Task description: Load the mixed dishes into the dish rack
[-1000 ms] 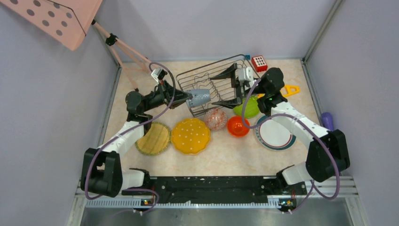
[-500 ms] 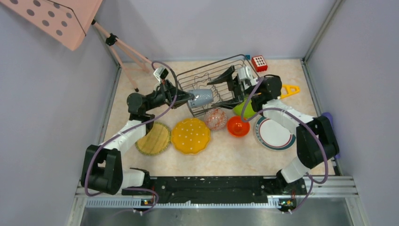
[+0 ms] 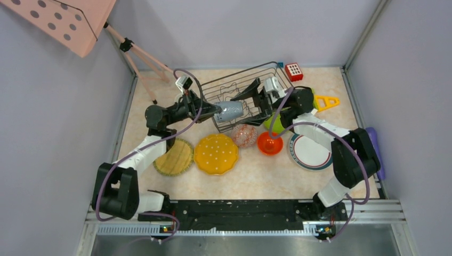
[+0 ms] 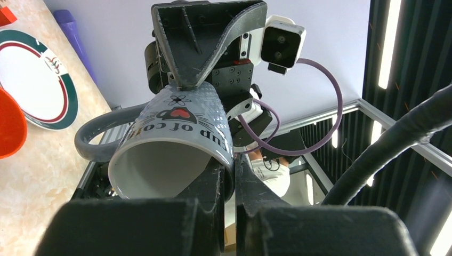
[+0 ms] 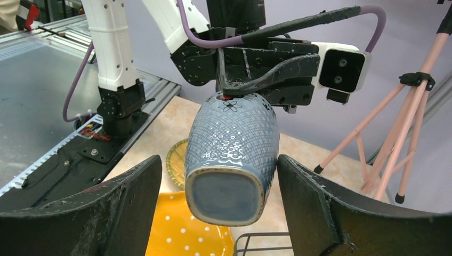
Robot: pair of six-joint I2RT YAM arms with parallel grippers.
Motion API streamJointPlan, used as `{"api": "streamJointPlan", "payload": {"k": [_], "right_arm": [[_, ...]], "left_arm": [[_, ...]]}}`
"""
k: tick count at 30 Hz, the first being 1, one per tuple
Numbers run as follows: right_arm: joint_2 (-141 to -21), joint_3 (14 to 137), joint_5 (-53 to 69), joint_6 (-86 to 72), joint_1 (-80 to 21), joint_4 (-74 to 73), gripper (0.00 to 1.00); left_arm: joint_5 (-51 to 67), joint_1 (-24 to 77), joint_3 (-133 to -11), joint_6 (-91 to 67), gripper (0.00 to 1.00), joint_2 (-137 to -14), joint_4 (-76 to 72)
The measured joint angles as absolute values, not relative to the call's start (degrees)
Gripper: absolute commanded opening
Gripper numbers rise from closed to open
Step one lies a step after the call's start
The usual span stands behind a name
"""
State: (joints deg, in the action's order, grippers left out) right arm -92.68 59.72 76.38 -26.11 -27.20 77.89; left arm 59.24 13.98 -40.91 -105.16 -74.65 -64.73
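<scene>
Hanging on its side above the near-left part of the dish rack (image 3: 224, 81), the grey mug (image 3: 230, 111) is seen from the top view clamped at its mouth by the left fingers (image 3: 209, 110). The right fingers (image 3: 250, 92) are spread wide around its base end. On the counter (image 3: 256, 176) near the rack sit a yellow scalloped plate (image 3: 216, 153), the patterned bowl (image 3: 244, 134), the orange-red bowl (image 3: 269, 143) and the white green-rimmed plate (image 3: 311, 151).

From the left wrist, the left fingers are pinched tight on the mug's rim wall, handle pointing left. One right finger presses close above the mug.

From the right wrist, the right fingers flank the mug's base. They are far apart and gripping nothing; whether one brushes the mug I cannot tell.
</scene>
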Motion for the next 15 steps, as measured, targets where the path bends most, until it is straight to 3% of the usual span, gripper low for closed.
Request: {"api": "streamJointPlan", "payload": {"k": [5, 6, 7, 9, 10, 12, 15], "right_arm": [[-92.7, 60.1, 75.2, -22.9, -27.8, 73.8, 0.64], [-92.7, 60.2, 75.0, -22.4, -27.9, 73.4, 0.56], [-92.7, 60.2, 74.9, -22.0, -27.9, 73.1, 0.42], [-92.7, 60.6, 74.6, -21.3, -27.9, 72.3, 0.05], [-92.7, 60.9, 74.4, -20.8, -27.9, 72.0, 0.0], [-92.7, 61.7, 74.5, -20.4, -27.9, 71.0, 0.0], [-92.7, 62.8, 75.2, -20.0, -27.7, 69.4, 0.0]], "left_arm": [[59.1, 14.7, -41.4, -105.4, 0.0, -75.5, -64.8], [59.1, 14.7, -41.5, -105.4, 0.0, -75.6, -64.8], [59.2, 14.8, -41.5, -105.4, 0.0, -75.6, -64.8], [59.2, 14.8, -41.5, -105.6, 0.0, -75.6, -65.0], [59.1, 14.7, -41.5, -105.8, 0.0, -75.6, -65.3], [58.6, 14.7, -41.5, -106.1, 0.03, -75.6, -65.8], [58.1, 14.7, -41.5, -105.7, 0.27, -75.6, -66.0]]}}
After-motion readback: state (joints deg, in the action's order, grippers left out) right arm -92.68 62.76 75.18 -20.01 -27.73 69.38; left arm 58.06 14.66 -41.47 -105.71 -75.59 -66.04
